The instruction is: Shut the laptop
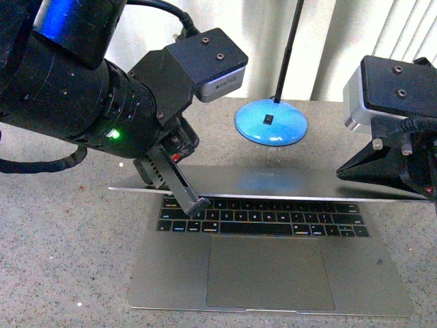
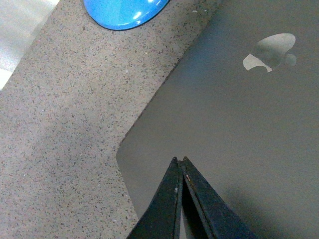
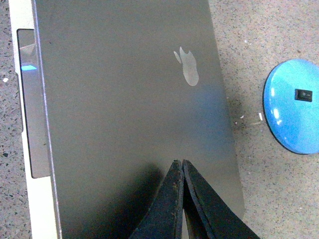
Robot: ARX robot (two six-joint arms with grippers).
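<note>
**Laptop lid partway down, both grippers on it**

Front view: the laptop (image 1: 273,287) sits square on the table (image 1: 61,232), with its base toward the camera. The lid (image 1: 287,181) is tipped partway down over the keys (image 1: 263,220) but has not yet met them. The left gripper (image 1: 196,203) reaches down at the lid's left part, its tip over the lid near the hinge-side corner. The right gripper (image 1: 345,172) comes in from the right side. A blue lamp base (image 1: 271,123) stands just behind the laptop.

Left wrist view: the left gripper (image 2: 179,162) is pinched closed on nothing, its tips on or just over the lid (image 2: 234,129) near a corner; contact cannot be confirmed.

Right wrist view: the right gripper (image 3: 181,164) is likewise closed and empty, over the lid (image 3: 124,99) near its edge. A strip of the base shows beyond the lid's free edge.

Risks, as I judge them:
- The narrow closed tips could skid off the smooth metal lid.
- Uneven pushing by the two arms could twist the lid.
- The left tip sits so near the hinge side that its push might do little to lower the lid.
- A hard push could slam the lid or shove the laptop across the table.
</note>
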